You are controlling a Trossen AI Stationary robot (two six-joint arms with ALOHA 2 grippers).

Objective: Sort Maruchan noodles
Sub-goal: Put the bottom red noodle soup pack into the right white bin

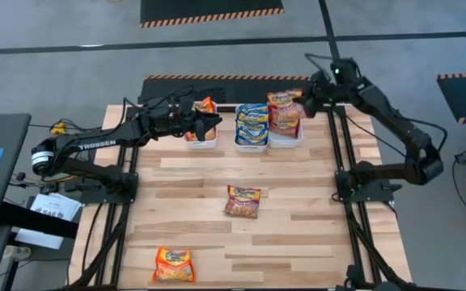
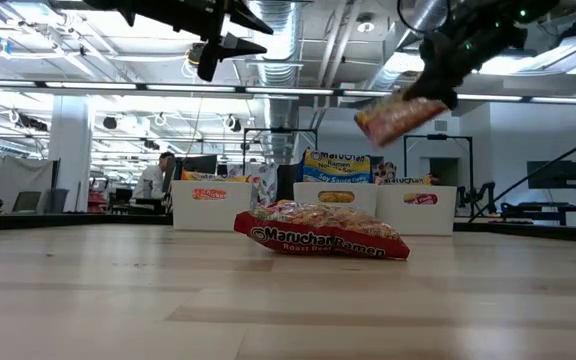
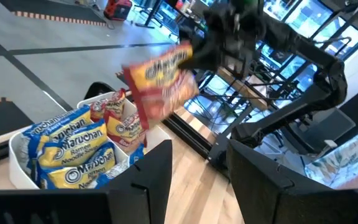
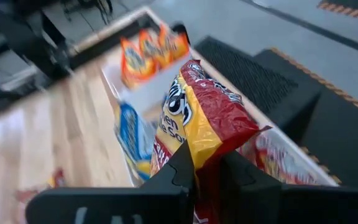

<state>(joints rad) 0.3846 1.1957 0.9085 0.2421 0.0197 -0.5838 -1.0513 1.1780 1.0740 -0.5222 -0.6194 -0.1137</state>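
Above right bin [image 1: 285,136]: right claw [image 4: 207,163] pinches red packet [image 4: 207,118] (wrist view only).

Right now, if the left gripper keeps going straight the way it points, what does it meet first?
Probably the dark red packet hanging from the right gripper, above the bins. The left gripper is open and empty; depth is unclear.

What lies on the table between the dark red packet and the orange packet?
Only bare wood; the high view shows nothing between the dark red packet and the orange packet.
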